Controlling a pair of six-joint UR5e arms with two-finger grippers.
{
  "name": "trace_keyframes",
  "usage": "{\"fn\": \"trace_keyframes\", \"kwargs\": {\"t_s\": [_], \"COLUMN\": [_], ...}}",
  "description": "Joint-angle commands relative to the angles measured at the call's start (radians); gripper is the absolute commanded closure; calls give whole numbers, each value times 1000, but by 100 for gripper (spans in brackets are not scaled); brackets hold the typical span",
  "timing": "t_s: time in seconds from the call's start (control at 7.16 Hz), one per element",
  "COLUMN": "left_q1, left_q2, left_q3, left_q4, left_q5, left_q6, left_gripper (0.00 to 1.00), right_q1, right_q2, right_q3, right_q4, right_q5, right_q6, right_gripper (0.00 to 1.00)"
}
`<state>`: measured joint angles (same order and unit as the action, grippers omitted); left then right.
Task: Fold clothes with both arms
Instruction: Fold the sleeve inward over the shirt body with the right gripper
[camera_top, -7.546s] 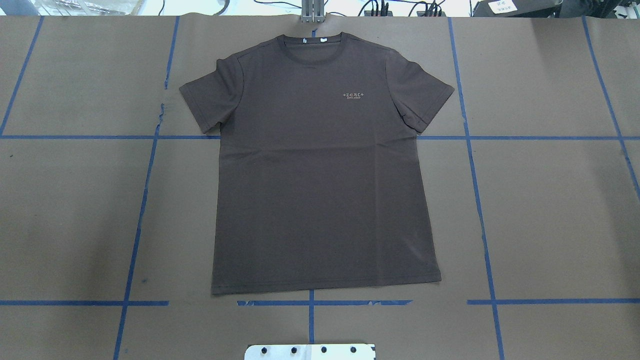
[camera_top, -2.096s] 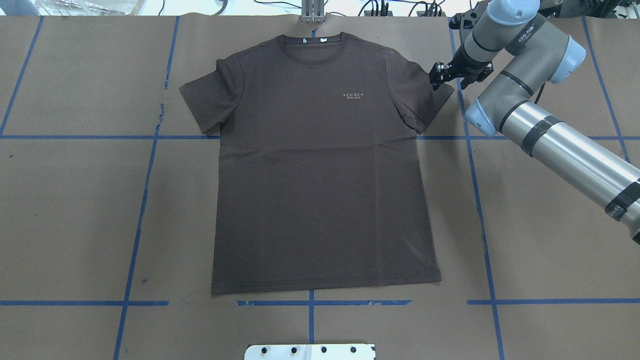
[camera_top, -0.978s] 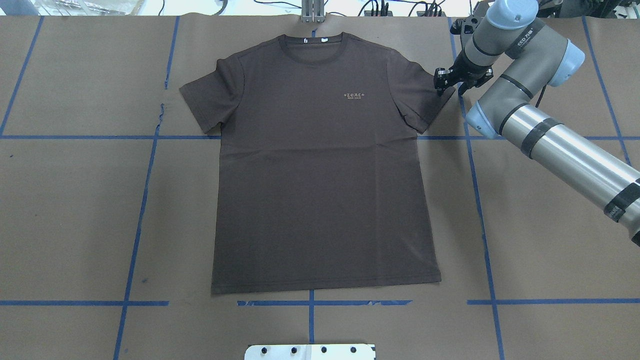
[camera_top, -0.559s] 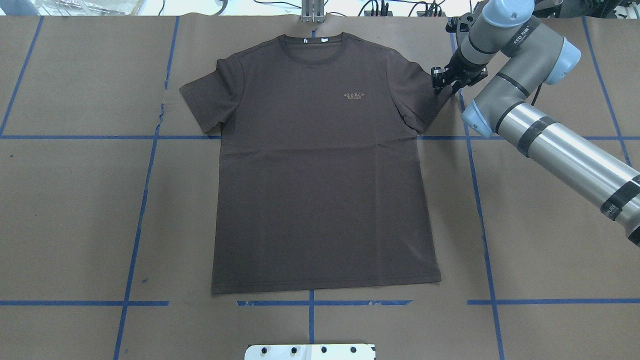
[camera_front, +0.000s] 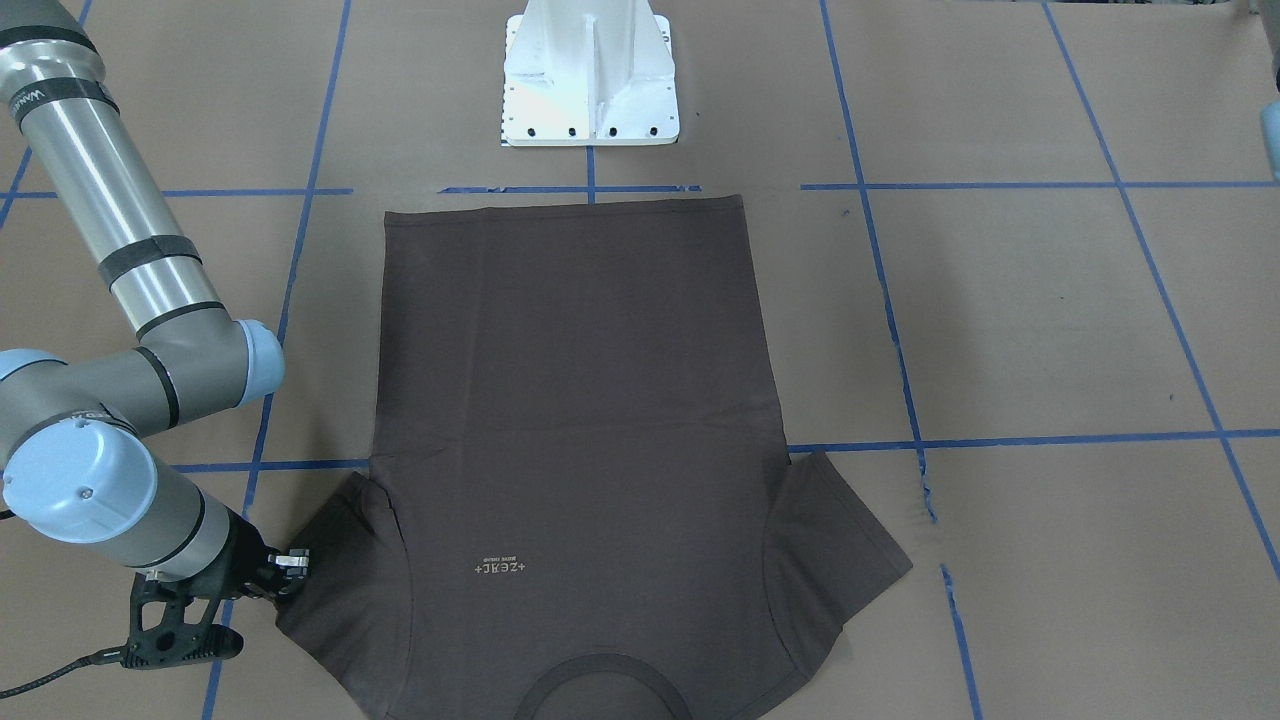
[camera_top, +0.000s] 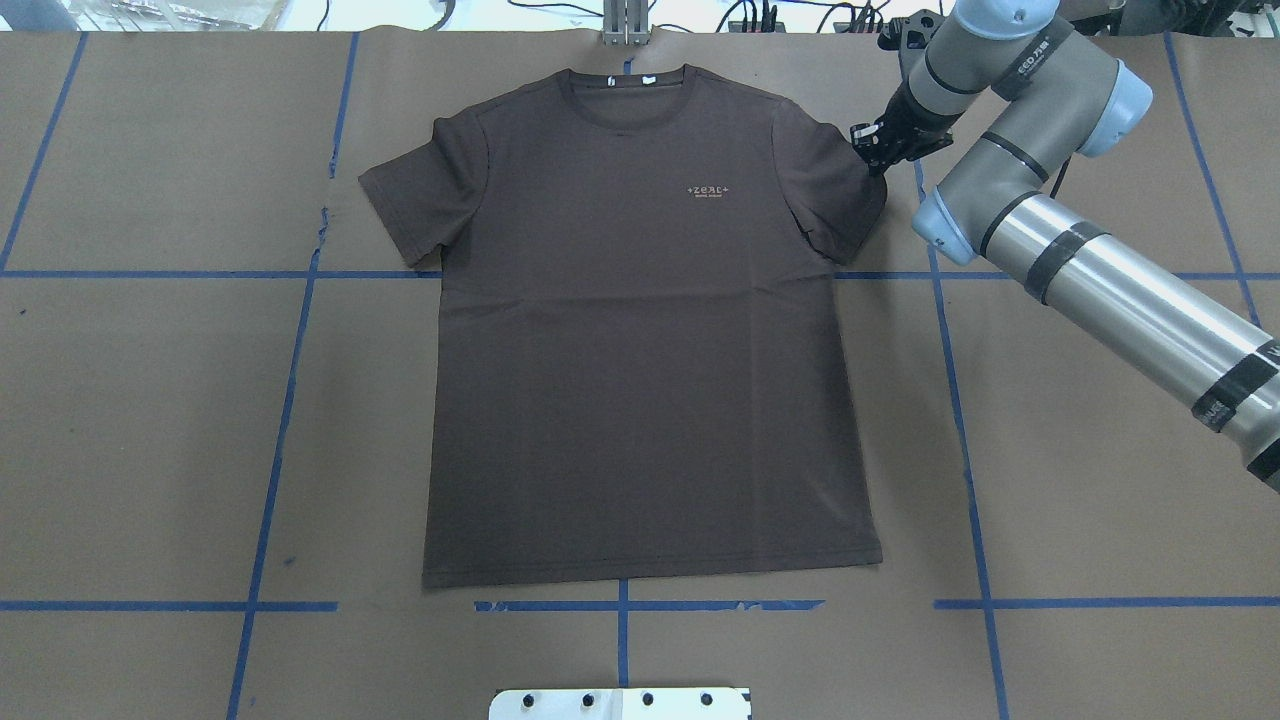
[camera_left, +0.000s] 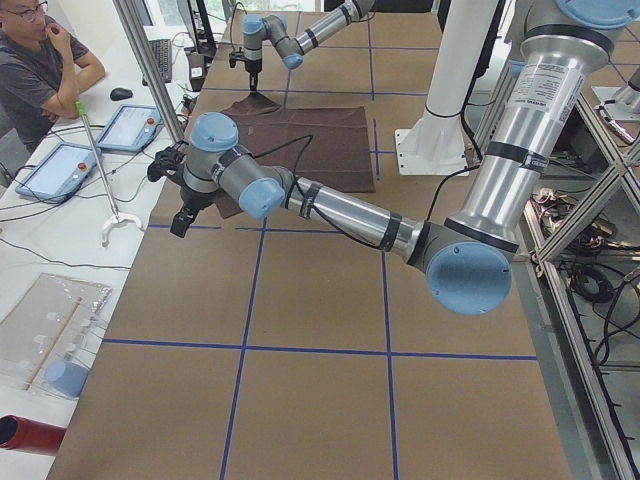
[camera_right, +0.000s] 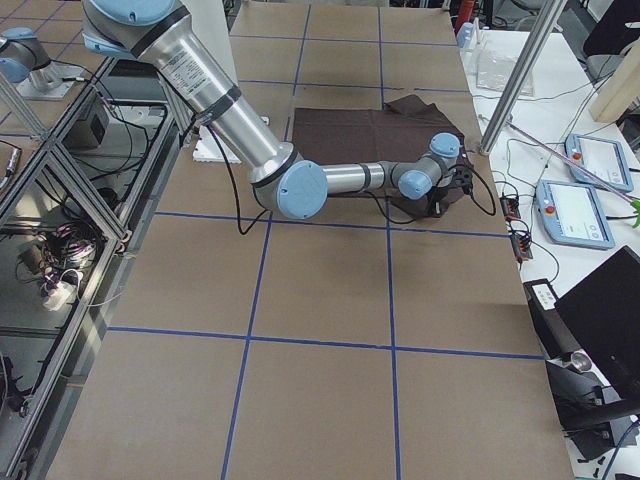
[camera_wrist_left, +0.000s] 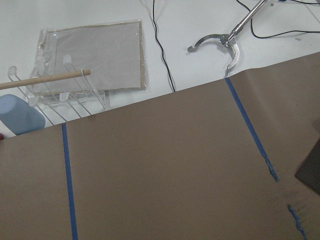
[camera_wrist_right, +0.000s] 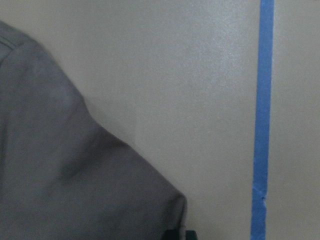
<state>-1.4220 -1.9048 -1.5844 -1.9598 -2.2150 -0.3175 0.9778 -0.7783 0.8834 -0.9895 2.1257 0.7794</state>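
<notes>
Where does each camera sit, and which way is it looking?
Front-facing: across the table, facing the white base; shows T-shirt and right arm.
Overhead: behind the robot, looking down; same T-shirt, right arm.
Exterior left: table's end; left arm near.
Exterior right: opposite end; right arm near.
Left wrist: table's brown paper; no arm.
Right wrist: close on a sleeve.
Shared: front-facing and overhead both show the right gripper at that sleeve.
</notes>
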Motion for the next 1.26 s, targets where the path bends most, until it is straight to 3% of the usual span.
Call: {"fn": "trace_keyframes", "kwargs": {"t_s": [0.0,0.28,0.42,0.7,0.84,1.12], "left_q1": [0,-3,-3,0,0,6], "left_q2": [-3,-2,-2,-2,-2,-5], "left_q3": [0,0,0,3,4,9], "left_q4": [10,10,10,10,10,-4], "left_q5": [0,-2,-11,-15,-15,-15], "left_q6": [0,2,2,0,-5,-44], "left_gripper": [0,0,0,0,0,0], "right_q1": [-1,-65,-112,-139,-139,-136], "right_q2": [55,126,154,160,160,159], "right_q3": [63,65,63,63,63,63], "right_q4": [-20,-34,-32,-29,-26,-27], "right_q5": [25,4,-59,-84,-82,-82], "right_q6": [18,84,102,104,103,106], "right_gripper": [100,100,100,100,1,0]}}
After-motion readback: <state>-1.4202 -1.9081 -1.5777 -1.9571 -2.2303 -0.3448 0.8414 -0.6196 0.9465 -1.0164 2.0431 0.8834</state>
